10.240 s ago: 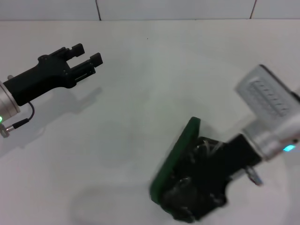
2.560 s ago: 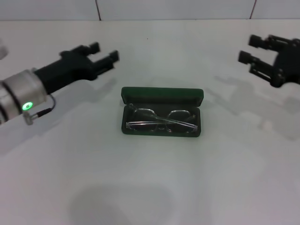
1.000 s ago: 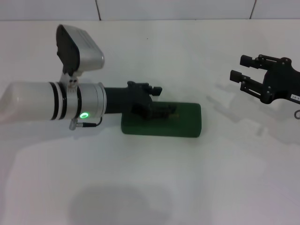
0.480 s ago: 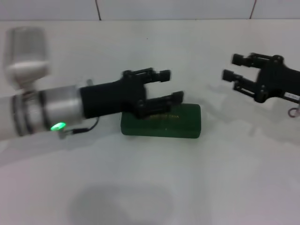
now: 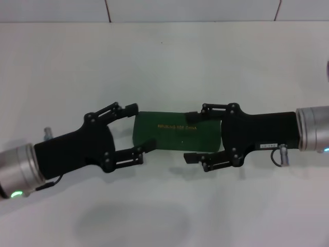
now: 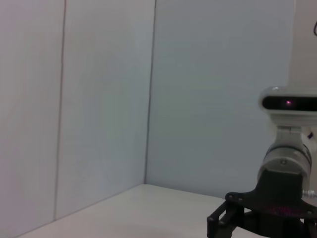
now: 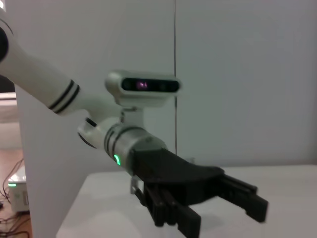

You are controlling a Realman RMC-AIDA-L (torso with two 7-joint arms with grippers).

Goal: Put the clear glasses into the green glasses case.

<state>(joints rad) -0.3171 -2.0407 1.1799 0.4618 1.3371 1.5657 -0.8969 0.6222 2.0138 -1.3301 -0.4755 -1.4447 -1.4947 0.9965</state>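
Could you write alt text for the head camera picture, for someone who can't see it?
A closed green glasses case with gold lettering lies on a white table, flanked by two black robot hands pointing at it. The left hand and the right hand are both open, one at each end of the case. No glasses are visible.

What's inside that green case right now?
You cannot see inside: the green case lies shut on the table, only its lid with gold lettering showing. The left gripper and right gripper flank its ends, jaws open.
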